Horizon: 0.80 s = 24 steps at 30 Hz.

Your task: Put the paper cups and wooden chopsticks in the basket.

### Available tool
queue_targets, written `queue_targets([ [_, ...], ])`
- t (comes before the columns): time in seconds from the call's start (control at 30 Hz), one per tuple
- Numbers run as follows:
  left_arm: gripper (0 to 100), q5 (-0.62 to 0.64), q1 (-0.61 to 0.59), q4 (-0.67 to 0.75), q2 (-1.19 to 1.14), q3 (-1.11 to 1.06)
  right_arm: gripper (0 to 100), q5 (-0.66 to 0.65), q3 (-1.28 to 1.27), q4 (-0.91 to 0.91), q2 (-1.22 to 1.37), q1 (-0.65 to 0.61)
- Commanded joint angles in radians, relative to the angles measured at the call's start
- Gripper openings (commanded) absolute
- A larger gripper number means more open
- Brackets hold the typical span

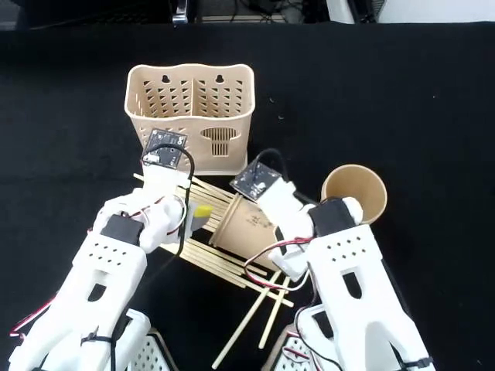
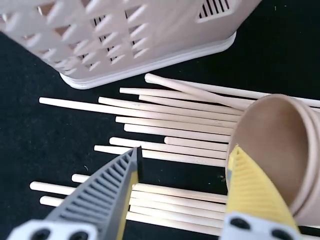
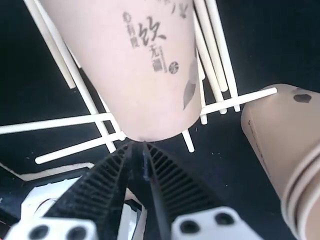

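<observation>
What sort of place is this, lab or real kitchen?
Probably a lab test bench: black-covered table, white left arm and right arm, cables behind the table's far edge.

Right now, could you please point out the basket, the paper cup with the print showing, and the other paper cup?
basket (image 1: pixel 232 158): high view, on its front wall.
printed paper cup (image 1: pixel 249 230): high view, on its side wall.
other paper cup (image 1: pixel 363 202): high view, on its inner wall.

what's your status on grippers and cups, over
Left gripper open over pale wooden chopsticks, at mouth of printed brown paper cup. Right gripper shut at its base. Second brown cup on black table; beige slotted basket empty.
</observation>
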<state>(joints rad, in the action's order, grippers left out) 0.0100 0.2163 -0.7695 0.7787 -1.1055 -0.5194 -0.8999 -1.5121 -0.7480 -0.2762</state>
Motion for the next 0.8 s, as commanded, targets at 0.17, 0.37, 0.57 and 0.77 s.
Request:
queue_targets([
  [0.17,29,0.011,-0.002,0.014,-0.021,0.013,1.4,-0.064,-0.033,0.014,0.001,0.095],
  [0.37,29,0.011,0.027,0.064,-0.137,0.013,1.4,-0.069,-0.102,0.089,-0.001,0.095],
  [0.57,29,0.011,0.035,0.048,-0.169,0.051,1.4,-0.069,-0.099,0.141,-0.004,0.095],
  [0.77,29,0.012,0.099,-0.021,-0.167,0.067,1.4,-0.069,-0.107,0.232,-0.002,0.092],
])
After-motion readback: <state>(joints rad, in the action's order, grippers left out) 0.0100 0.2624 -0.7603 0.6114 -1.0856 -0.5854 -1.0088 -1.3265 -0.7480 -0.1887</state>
